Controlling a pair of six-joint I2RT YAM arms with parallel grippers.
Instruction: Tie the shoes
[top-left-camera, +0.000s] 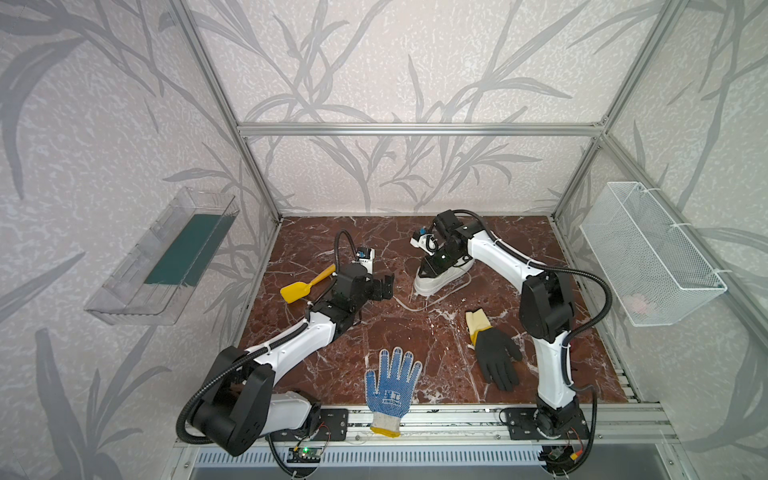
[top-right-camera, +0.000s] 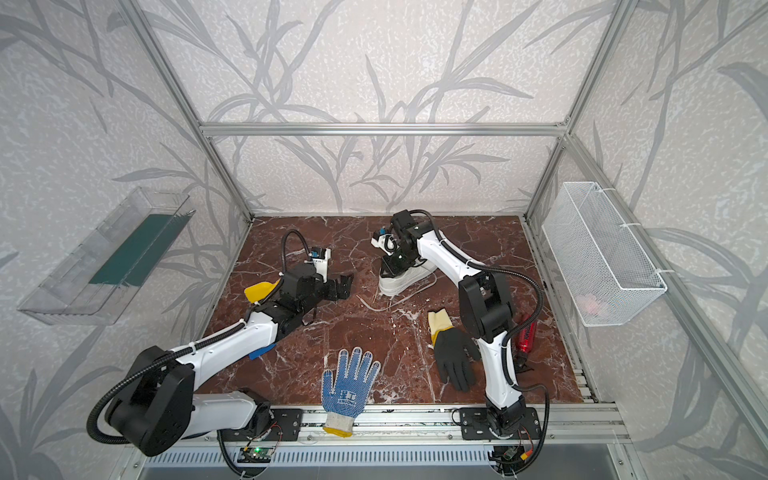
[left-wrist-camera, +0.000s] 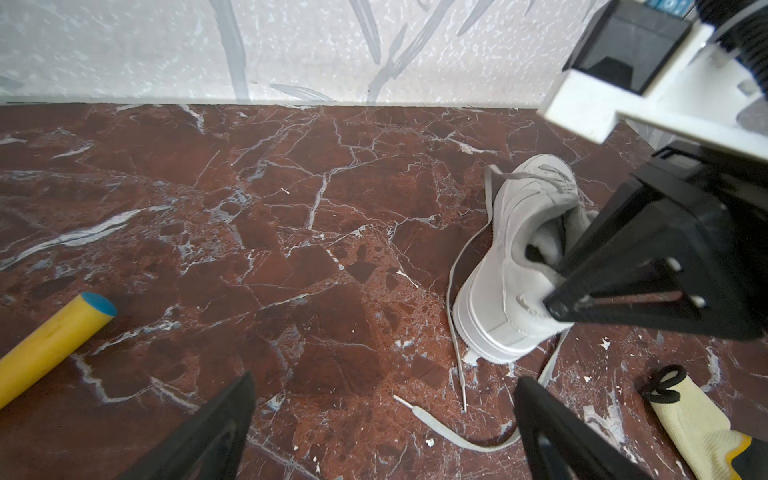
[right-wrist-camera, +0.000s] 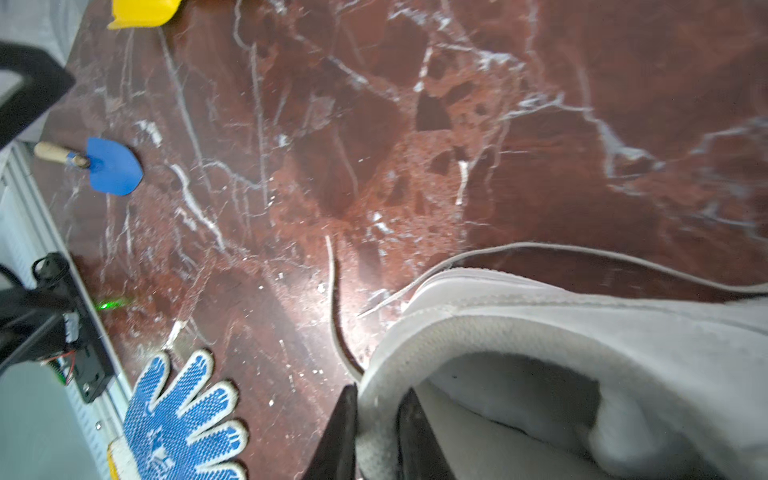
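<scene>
As I check both top views, the white thick-soled low-top sneaker (top-left-camera: 441, 280) lies toward the red marble table's (top-left-camera: 436, 353) back, heel pointing at my left gripper (top-left-camera: 384, 288), right gripper (top-left-camera: 433, 269) on top. Left wrist: jaws wide, empty, loose white laces (left-wrist-camera: 457, 361) just ahead. Right wrist: jaws clamped on the sneaker's collar.

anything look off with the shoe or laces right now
The white sneaker sits with its laces untied and sprawled loose across the table, while the right pincer pinches its heel collar, not a lace.
</scene>
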